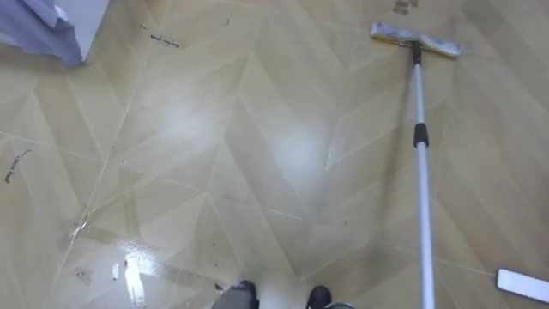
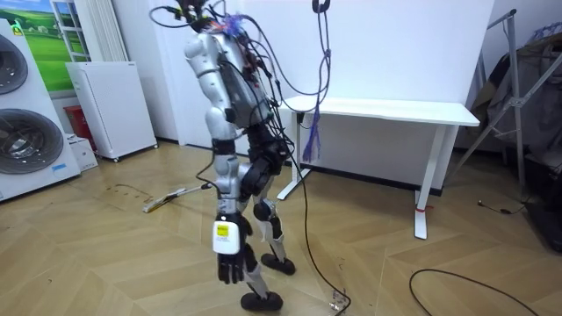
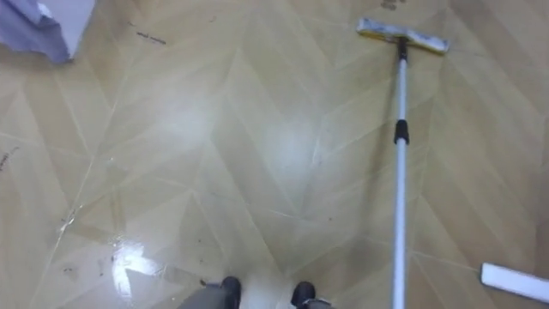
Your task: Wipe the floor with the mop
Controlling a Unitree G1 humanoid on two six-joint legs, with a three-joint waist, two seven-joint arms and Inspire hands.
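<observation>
Left hand (image 2: 230, 262) hangs slack at my thigh, fingers loose, empty. Mop head (image 1: 416, 39) rests on floor (image 1: 257, 146) ahead-right, handle (image 1: 420, 172) running back toward me; right hand's grip I cannot tell. Risk: glossy patch (image 1: 137, 268) by feet, possible slip.

Bright even indoor light, white glare on the floor (image 1: 257, 154) — soft shadows
</observation>
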